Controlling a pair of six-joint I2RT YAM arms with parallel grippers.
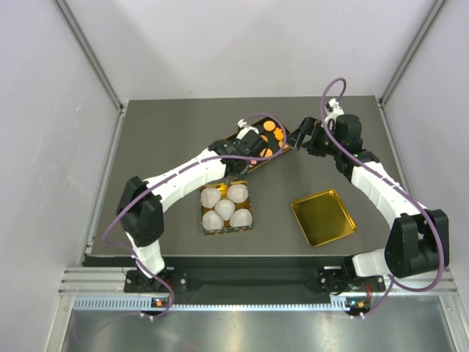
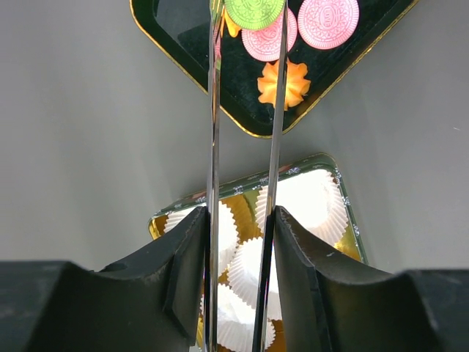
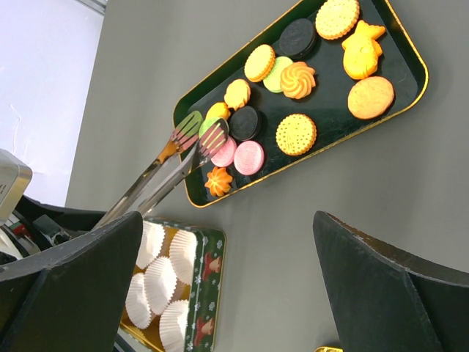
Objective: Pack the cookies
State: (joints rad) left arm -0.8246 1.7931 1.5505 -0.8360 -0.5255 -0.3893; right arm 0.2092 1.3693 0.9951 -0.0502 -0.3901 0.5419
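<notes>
Tongs [image 2: 213, 147], long metal, clamped in left gripper [image 2: 238, 249]; tips straddle round green cookie [image 2: 254, 11] over black gold-rimmed tray [image 2: 183, 29]. Right gripper [image 3: 227, 220] fingers wide apart.

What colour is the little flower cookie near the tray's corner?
Orange. The flower cookie shows best in the left wrist view.
</notes>
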